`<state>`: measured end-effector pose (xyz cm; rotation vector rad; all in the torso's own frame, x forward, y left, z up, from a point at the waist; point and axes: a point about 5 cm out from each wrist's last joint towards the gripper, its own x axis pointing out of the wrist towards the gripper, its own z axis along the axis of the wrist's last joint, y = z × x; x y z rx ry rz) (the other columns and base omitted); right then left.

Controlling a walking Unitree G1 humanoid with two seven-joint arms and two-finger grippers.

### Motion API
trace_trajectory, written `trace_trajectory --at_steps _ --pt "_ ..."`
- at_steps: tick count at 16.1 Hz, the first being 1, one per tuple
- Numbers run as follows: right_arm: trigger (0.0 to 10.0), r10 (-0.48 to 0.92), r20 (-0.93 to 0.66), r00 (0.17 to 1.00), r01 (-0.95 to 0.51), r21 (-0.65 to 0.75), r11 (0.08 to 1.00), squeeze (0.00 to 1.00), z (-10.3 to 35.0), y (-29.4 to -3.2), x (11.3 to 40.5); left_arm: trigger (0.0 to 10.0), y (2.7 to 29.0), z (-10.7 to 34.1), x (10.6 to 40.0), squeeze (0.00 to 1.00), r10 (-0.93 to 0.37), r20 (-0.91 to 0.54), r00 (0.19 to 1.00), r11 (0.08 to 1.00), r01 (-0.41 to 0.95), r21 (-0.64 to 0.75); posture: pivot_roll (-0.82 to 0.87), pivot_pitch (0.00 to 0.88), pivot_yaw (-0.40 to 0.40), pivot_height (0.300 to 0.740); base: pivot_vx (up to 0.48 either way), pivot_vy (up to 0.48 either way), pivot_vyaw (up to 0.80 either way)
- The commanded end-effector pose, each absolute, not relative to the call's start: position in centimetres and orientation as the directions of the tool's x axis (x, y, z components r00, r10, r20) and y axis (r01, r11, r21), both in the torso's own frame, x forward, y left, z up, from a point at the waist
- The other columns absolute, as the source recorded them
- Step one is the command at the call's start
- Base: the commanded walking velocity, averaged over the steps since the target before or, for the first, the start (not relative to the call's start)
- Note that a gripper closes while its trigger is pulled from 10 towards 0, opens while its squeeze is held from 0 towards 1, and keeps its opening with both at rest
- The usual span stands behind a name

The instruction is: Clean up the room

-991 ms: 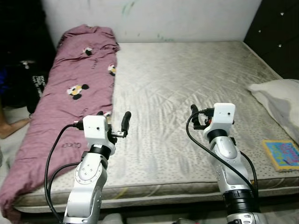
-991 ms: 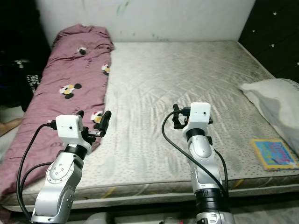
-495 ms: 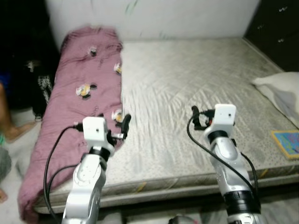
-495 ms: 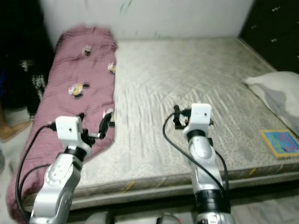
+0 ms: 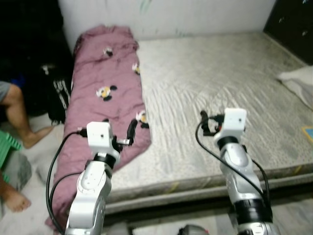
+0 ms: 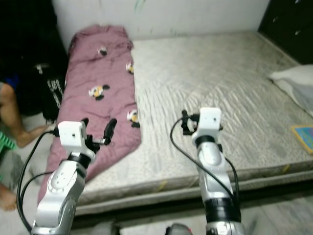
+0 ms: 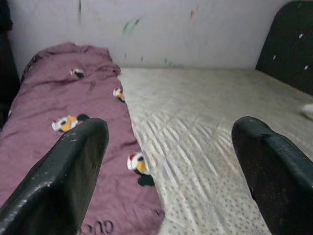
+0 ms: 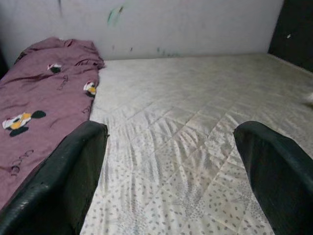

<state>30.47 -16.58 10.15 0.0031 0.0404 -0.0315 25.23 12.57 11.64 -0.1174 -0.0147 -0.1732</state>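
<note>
I stand at the foot of a bare grey mattress, both arms raised in front of me. My left gripper hovers over the near end of a pink blanket, which lies in a long strip down the left side of the mattress and hangs over its near left corner; the blanket is printed with small black, white and orange cartoon figures. In the left wrist view my two black fingers are spread wide apart with nothing between them, the blanket below on one side and the quilted mattress on the other. My right gripper is held above the middle of the mattress near its front edge, and in the right wrist view its fingers are likewise parted and empty. A white pillow rests at the right edge of the mattress, and just nearer me along that edge the corner of a colourful book shows. At the far left a person's bare leg and foot are on the floor beside the bed.
</note>
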Motion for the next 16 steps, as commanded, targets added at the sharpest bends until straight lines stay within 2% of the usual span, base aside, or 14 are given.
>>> trace_trajectory --at_steps 1,3,9,13,16 --pt "10.0 0.005 -0.009 1.0 -0.005 0.017 1.0 0.0 11.0 -15.5 30.8 10.0 13.4 11.6 25.2 0.0 -0.144 0.018 0.989 0.984 0.145 -0.103 -0.04 0.02 -0.009 0.74 0.0 0.48 0.0" --pt "10.0 0.008 -0.008 1.0 -0.008 0.018 1.0 0.0 11.0 -15.4 30.9 10.0 13.5 11.8 25.2 0.0 -0.133 0.028 0.991 0.985 0.135 -0.103 -0.04 0.02 -0.009 0.74 0.0 0.448 0.0" --pt "10.0 0.013 -0.005 1.0 -0.013 0.026 1.0 0.0 11.1 -15.4 31.0 10.0 13.8 11.9 25.3 0.0 -0.098 0.041 0.994 0.992 0.101 -0.08 -0.04 0.015 -0.011 0.74 0.0 0.0 0.0" --pt "10.0 0.013 0.001 1.0 -0.013 0.033 0.999 0.0 11.2 -15.4 30.9 10.0 15.3 11.3 25.2 0.0 0.003 0.013 1.0 0.998 -0.002 -0.066 -0.04 0.012 -0.008 0.74 0.0 0.0 0.0" --pt "10.0 0.016 -0.001 1.0 -0.016 0.035 0.999 0.0 11.1 -15.3 30.9 10.0 15.5 11.3 25.2 0.0 0.011 0.006 1.0 0.997 -0.011 -0.074 -0.04 0.014 -0.007 0.74 0.0 0.0 0.0"
